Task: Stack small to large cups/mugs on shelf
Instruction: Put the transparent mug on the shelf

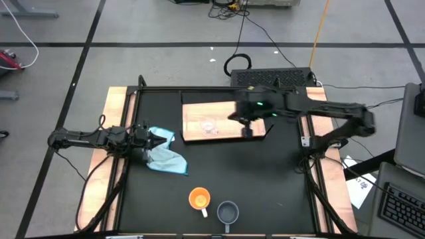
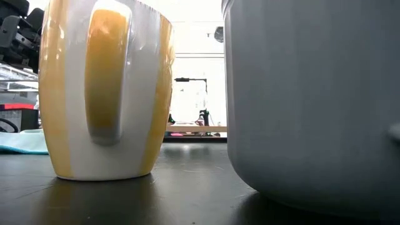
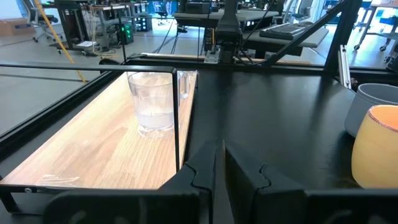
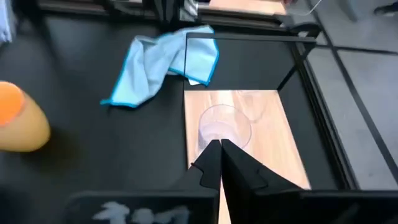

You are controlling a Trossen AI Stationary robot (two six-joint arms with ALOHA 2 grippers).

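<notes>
- My right gripper (image 4: 219, 149) is extended over the shelf (image 1: 199, 113), fingers pressed together, holding nothing.
- The clear glass cup (image 4: 224, 129) stands on the shelf just beyond my fingertips.
- My left gripper (image 3: 219, 163) waits by the blue cloth (image 1: 163, 154), fingers nearly together.

Both arms are showing as dark, almost black, built of slim tubular links joined by bulkier rounded joints. The left claw (image 1: 166, 138) is tapering to a narrow black tip, and thin black cables are looping off the arm behind it. The right claw (image 1: 247, 132) is hanging from a blocky wrist housing where a small green light is glowing. Seen from the wrists, each claw's fingers (image 3: 249, 177) are appearing as matte black, angular, stepped plates (image 4: 239, 168).
</notes>
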